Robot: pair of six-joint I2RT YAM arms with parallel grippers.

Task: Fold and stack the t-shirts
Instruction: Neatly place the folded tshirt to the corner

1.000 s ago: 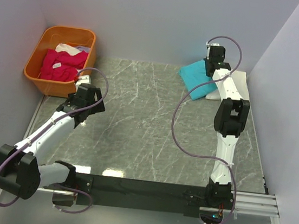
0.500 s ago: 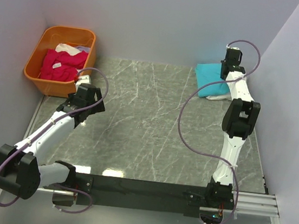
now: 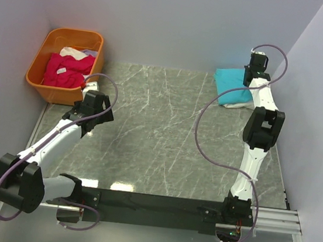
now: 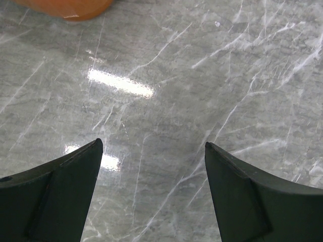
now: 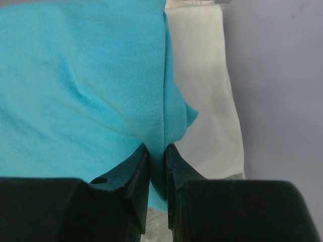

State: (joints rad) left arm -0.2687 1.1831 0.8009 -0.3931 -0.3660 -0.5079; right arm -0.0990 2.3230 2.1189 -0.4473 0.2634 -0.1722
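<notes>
The right gripper [image 5: 157, 151] pinches a soft teal shirt [image 5: 81, 85] ridge atop the white shirt [image 5: 204, 85]. Only its wrist view shows the left gripper [image 4: 152, 146] gaping.

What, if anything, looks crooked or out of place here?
The turquoise t-shirt lies bunched and off-square on the white t-shirt, which sticks out along one side; the right gripper pinches a turquoise fold. Nothing else stands out.

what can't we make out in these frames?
- Top view: white t-shirt mostly under the turquoise t-shirt and right arm; its fold unclear.
- Top view: magenta t-shirts in the orange basket cover what lies beneath; count unknown.
- Left wrist view: basket cut off by top edge.
</notes>
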